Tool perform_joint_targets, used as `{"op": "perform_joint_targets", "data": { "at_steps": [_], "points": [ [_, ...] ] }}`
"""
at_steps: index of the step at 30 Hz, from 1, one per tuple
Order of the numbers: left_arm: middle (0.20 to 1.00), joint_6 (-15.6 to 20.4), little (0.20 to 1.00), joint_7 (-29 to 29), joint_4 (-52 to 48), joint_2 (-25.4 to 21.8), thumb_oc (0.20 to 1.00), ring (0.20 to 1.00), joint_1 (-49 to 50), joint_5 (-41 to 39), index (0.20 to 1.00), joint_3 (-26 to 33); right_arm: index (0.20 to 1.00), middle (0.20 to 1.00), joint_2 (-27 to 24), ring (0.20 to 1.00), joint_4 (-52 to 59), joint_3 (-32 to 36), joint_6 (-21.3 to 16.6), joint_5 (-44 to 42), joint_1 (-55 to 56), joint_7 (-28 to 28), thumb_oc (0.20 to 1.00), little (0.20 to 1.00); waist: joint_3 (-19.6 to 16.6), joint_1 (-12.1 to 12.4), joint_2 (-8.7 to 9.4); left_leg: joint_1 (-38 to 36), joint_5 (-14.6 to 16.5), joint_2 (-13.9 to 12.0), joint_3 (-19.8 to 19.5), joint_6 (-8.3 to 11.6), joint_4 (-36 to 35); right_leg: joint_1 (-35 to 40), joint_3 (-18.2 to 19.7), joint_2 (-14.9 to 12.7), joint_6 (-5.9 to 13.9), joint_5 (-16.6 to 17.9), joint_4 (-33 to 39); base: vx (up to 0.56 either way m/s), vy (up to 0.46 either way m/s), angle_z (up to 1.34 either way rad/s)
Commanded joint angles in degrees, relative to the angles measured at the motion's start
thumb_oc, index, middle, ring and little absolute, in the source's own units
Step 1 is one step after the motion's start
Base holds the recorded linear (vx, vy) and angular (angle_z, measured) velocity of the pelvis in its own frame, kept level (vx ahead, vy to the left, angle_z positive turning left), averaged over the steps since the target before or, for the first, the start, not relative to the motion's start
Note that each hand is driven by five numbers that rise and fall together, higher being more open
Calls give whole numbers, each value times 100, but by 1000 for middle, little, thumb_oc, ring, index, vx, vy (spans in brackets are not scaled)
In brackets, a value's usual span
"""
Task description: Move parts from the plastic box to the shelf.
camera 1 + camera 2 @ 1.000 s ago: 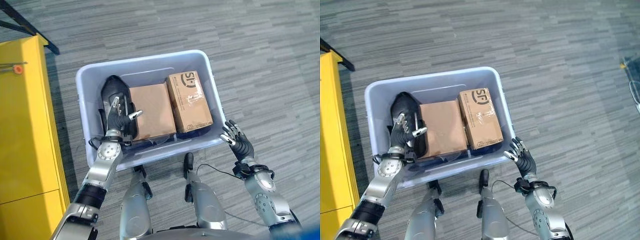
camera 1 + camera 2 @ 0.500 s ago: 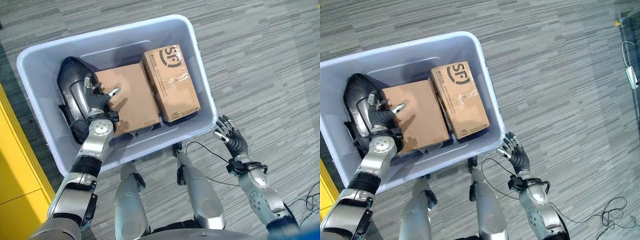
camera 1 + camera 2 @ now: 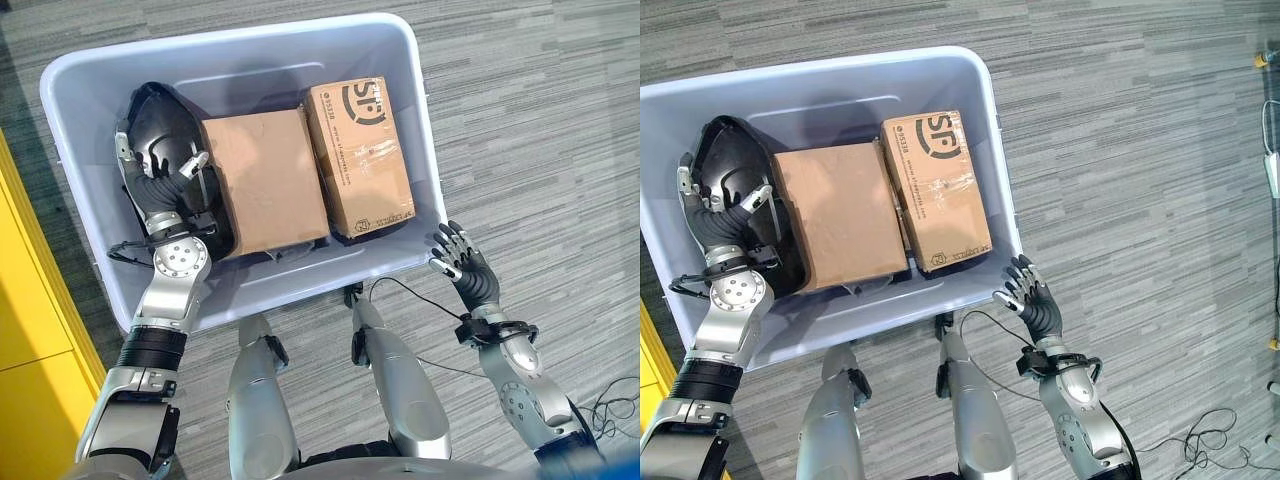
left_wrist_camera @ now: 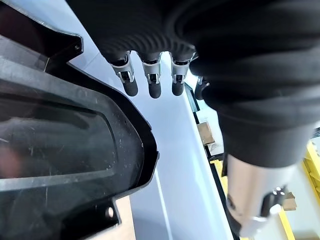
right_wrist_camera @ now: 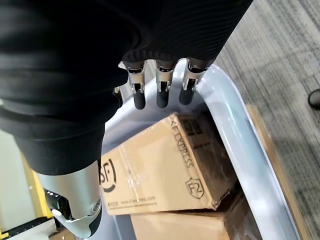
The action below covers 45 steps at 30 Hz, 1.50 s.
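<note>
A pale blue-grey plastic box (image 3: pixel 70 150) with rounded corners sits on the grey striped floor (image 3: pixel 540 130) and takes up the upper left and centre of the left eye view. Against its left wall lies a black moulded part (image 3: pixel 160 135), glossy, curved like a shell, with its long axis running from the box's far edge toward the near edge. Just beside it, in the middle, is a plain brown cardboard box (image 3: pixel 263 180), lying flat with its long side running the same way. Touching that one on the right is a printed cardboard box (image 3: pixel 362 150), narrower, taped, its long axis also far-to-near and tilted slightly to the right at the near end. A yellow cabinet (image 3: pixel 25 330) fills the lower left edge of the frame.

The left hand (image 3: pixel 158 180) is inside the plastic box over the black moulded part, fingers loosely spread and grasping nothing. The right hand (image 3: pixel 462 268) hangs outside the box's near right corner, fingers relaxed and empty.

Half a second ago the left hand's fingertips reached over the plain cardboard box; now it lies further left on the black part.
</note>
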State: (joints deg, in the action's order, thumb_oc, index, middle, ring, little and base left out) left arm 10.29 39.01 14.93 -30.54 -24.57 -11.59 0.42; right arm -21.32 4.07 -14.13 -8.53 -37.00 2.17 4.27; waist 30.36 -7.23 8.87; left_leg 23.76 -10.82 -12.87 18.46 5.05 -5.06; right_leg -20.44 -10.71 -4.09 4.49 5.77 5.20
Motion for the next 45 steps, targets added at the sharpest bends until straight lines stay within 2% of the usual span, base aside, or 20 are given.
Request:
{"op": "perform_joint_targets", "data": {
  "at_steps": [1,5,10,14,17,22,28,34,45],
  "points": [
    [1000,204,1000,62,238,-329,1000,1000,-248,355,1000,173,1000,1000,-164,1000,364,370,-310,-110,127,-60,1000,1000,-58,-7,289,-226,26,-553,-366,564,138,66,23,-691,671,131,-217,-5,3,4],
    [1000,97,1000,-68,684,-286,1000,1000,-451,294,1000,-75,1000,1000,-177,1000,365,356,-298,-103,140,-73,1000,1000,-57,-56,343,-186,21,-547,-365,558,140,24,30,-690,674,144,-215,-2,2,1],
    [1000,-67,1000,-466,1813,-117,1000,1000,-868,-20,1000,-555,1000,1000,-159,1000,326,305,-298,-96,138,-47,1000,1000,-56,-146,414,-136,-12,-556,-340,553,126,-61,90,-660,672,158,-217,-2,3,-1],
    [1000,-139,1000,-977,2759,168,1000,1000,-1329,-756,1000,-906,1000,1000,-105,1000,263,246,-273,-133,66,27,1000,1000,-56,-262,498,-116,-17,-575,-295,555,110,-161,140,-620,678,180,-229,-2,3,-1],
    [1000,-75,1000,-1242,2755,292,1000,1000,-1390,-1254,1000,-969,1000,1000,-68,1000,227,244,-248,-169,48,61,1000,1000,-56,-289,512,-99,-12,-568,-300,552,104,-185,140,-605,678,199,-224,0,0,0],
    [1000,50,1000,-1491,2249,550,1000,1000,-1310,-1832,1000,-1139,1000,1000,-3,1000,213,259,-170,-139,-22,133,1000,1000,-56,-291,483,-87,3,-545,-302,541,91,-195,145,-622,676,204,-213,0,0,0],
    [1000,297,1000,-1731,788,774,1000,1000,-891,-2326,1000,-1335,1000,1000,41,1000,201,404,-79,-36,-179,215,1000,1000,-57,-190,321,-81,35,-508,-330,516,49,-176,113,-657,685,168,-199,22,16,1],
    [1000,448,1000,-1884,-13,833,1000,1000,-507,-2804,1000,-1124,1000,1000,33,1000,299,488,-18,6,-111,163,1000,1000,-58,-111,222,-94,69,-469,-368,498,30,-147,101,-664,676,125,-196,0,0,0],
    [1000,635,1000,-1627,-804,742,1000,1000,191,-2678,1000,-397,1000,1000,21,1000,469,639,-29,120,-9,125,1000,1000,-56,21,141,-88,103,-427,-379,478,29,-135,57,-699,666,80,-206,0,0,0]
  ]
}}
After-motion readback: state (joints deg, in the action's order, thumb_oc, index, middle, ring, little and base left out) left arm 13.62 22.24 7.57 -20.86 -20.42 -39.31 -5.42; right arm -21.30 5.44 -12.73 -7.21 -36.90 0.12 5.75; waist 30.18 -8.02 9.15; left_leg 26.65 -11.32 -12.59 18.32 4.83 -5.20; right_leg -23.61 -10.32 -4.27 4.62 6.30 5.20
